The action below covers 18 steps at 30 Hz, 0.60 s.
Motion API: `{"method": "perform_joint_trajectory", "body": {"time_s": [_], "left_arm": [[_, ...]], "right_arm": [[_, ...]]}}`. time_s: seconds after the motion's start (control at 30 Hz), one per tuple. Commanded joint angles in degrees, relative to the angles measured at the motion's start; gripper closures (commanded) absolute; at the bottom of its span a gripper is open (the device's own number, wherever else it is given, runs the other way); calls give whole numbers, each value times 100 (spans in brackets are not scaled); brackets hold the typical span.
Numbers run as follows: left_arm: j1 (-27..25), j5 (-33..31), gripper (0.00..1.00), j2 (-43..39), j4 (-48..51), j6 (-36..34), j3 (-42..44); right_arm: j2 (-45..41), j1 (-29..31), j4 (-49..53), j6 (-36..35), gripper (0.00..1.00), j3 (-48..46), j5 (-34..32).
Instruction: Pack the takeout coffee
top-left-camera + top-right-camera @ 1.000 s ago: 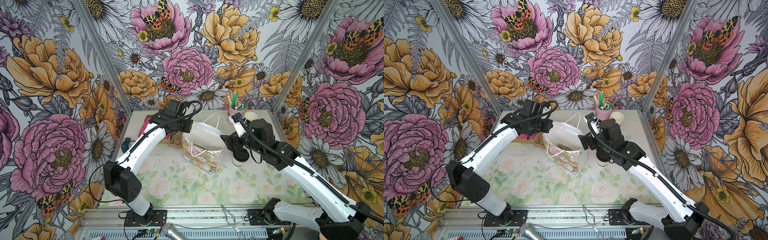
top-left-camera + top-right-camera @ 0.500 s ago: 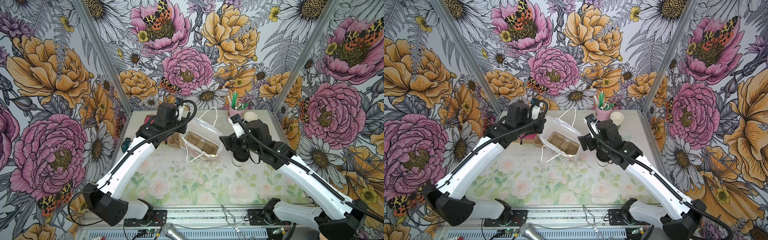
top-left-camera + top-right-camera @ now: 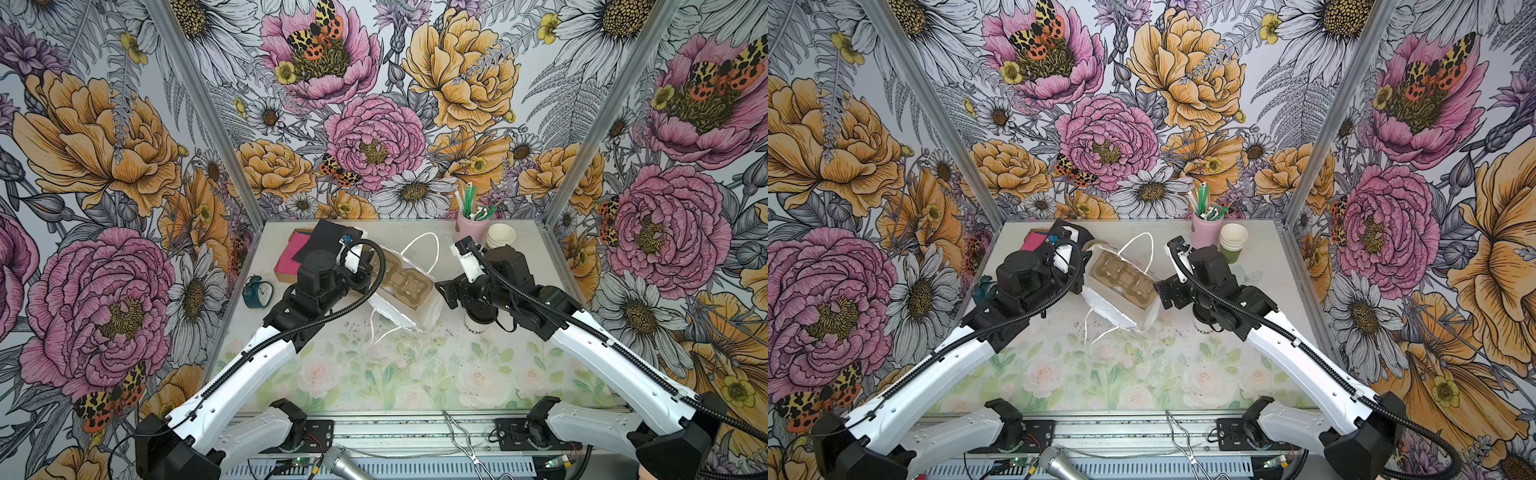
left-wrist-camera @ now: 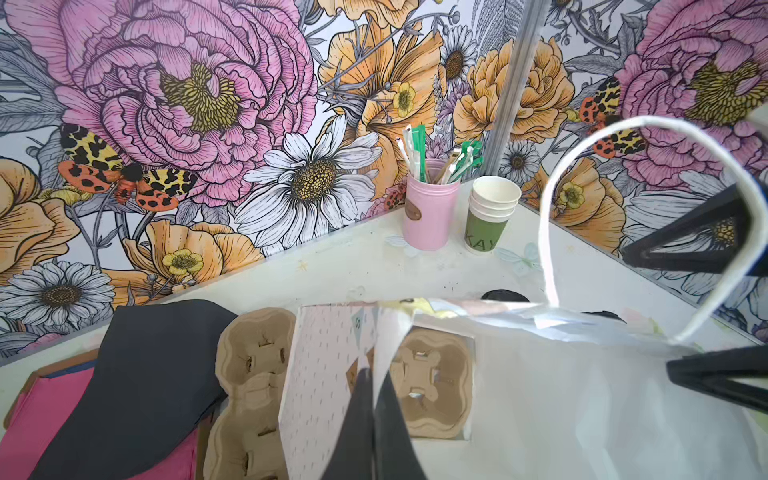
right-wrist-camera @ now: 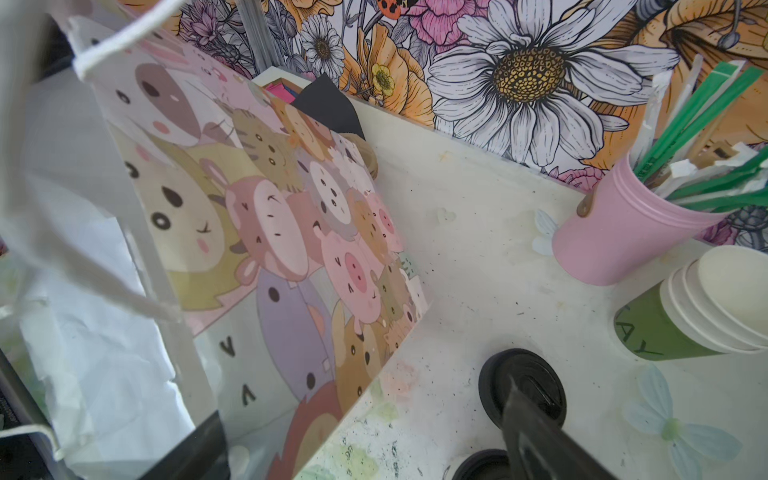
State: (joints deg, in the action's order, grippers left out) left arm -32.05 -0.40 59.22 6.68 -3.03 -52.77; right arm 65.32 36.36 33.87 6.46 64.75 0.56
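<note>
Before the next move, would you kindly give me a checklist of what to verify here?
1. Grip: the left hand is shut on the rim of the paper bag: ok.
2. Bag mouth faces up and is open in both top views: ok.
3. The cup carrier sits inside the bag and its slots look empty: ok.
4. The right hand is free. It is open astride the bag's wall and holds nothing: ok.
5. The takeout coffee stands upright on the table beside the bag: ok.
6. Lid seated on that cup: ok.
</note>
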Motion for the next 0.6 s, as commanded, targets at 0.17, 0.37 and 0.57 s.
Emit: {"method": "perform_joint_trajectory", "body": {"time_s": [0.17,0.37,0.57], "left_arm": [[-220,65,100,-421,-1238,5,560],[-213,-327,100,-394,-715,803,238],[-247,-298,100,-147,552,2231,-637]], "right_arm": [[-475,159,-410,-81,4,-251,269],[-903,161,-719,21,4,-263,186],[-1211,37,-720,377,4,-153,-689]]}}
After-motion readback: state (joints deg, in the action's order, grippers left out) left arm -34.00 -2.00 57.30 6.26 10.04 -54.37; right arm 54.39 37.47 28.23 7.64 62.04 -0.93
